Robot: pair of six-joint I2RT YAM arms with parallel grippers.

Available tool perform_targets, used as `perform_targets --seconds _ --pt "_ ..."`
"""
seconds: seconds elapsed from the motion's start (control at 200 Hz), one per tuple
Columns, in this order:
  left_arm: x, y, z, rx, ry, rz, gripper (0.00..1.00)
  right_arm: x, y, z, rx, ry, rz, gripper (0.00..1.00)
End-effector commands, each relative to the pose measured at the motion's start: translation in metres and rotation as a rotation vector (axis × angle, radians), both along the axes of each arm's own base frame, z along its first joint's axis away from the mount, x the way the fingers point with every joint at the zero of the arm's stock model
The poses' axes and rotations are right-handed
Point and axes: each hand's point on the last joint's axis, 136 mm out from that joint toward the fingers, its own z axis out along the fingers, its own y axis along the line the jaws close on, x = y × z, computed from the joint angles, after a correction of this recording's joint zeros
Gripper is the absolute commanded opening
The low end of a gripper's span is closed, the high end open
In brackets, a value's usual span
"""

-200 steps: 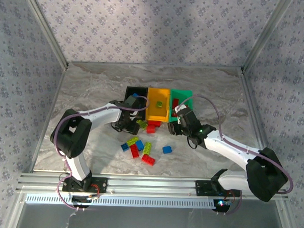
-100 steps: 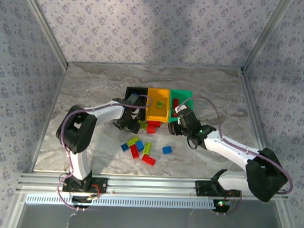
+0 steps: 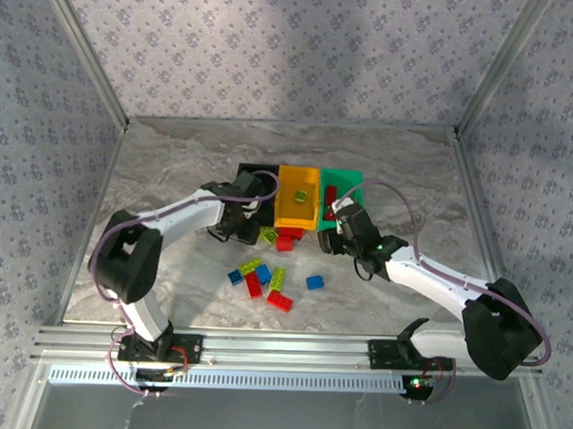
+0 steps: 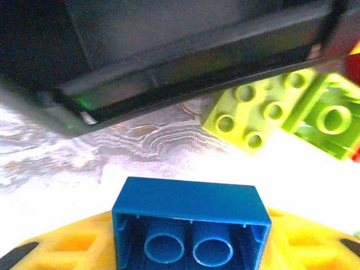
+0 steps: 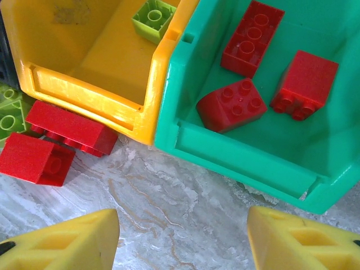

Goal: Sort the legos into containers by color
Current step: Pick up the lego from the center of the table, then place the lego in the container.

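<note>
Grey marbled tabletop [image 3: 175, 164]; floral-patterned walls [image 3: 292, 55] on three sides; aluminium rail [image 3: 291, 346] along the near edge.

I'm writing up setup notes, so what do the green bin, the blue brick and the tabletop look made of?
The green bin: likely moulded plastic, smooth and faintly glossy, with rounded rims.
The blue brick: hard glossy plastic, with hollow tubes moulded in its underside.
The tabletop: grey-veined marble look with a sheen; real stone or printed laminate, I cannot tell.

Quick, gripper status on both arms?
Left gripper: shut on a blue lego.
Right gripper: open, empty, over the table before the green bin.
</note>
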Motion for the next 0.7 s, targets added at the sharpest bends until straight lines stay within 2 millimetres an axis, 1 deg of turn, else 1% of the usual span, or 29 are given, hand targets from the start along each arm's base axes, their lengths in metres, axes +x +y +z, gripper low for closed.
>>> perform_targets --seconds 0.0,0.08,0.155,0.215,0.32,0.405,0.44,0.49,0.55,0.63,0.64,0.655,0.695 --pt "0.006 0.003 0.032 -0.01 -0.082 0.034 0.5 0.0 0.002 0.002 0.03 -0.001 -0.003 0.64" --pt "0.022 0.005 0.046 0.002 -0.138 0.056 0.5 0.0 0.004 0.001 0.038 0.006 0.004 0.64" --pt "0.04 0.004 0.053 0.005 -0.167 0.078 0.5 -0.001 0.008 0.002 0.045 0.013 0.012 0.64" --pt "0.055 0.003 0.053 0.012 -0.179 0.103 0.51 -0.003 0.01 0.002 0.045 0.02 0.022 0.64" --pt "0.078 -0.004 0.048 0.022 -0.178 0.122 0.51 -0.007 0.013 0.004 0.03 0.034 0.043 0.64" --pt "0.092 -0.007 0.046 0.047 -0.188 0.12 0.52 -0.014 0.016 0.004 0.022 0.043 0.057 0.64" --pt "0.097 -0.006 0.046 0.065 -0.192 0.127 0.55 -0.016 0.018 0.003 0.025 0.047 0.062 0.64" --pt "0.1 -0.005 0.047 0.079 -0.193 0.131 0.59 -0.021 0.02 0.0 0.023 0.06 0.071 0.64" --pt "0.099 -0.006 0.048 0.073 -0.196 0.133 0.65 -0.025 0.024 -0.004 0.02 0.071 0.079 0.64" --pt "0.092 -0.009 0.05 0.036 -0.207 0.126 0.68 -0.03 0.031 -0.007 0.027 0.085 0.09 0.65" --pt "0.092 -0.009 0.049 0.032 -0.209 0.125 0.71 -0.031 0.033 -0.007 0.03 0.086 0.092 0.65" --pt "0.09 -0.009 0.05 0.028 -0.213 0.126 0.78 -0.032 0.035 -0.008 0.032 0.091 0.095 0.65" --pt "0.086 -0.009 0.05 0.018 -0.219 0.124 0.8 -0.033 0.04 -0.01 0.045 0.1 0.103 0.65"
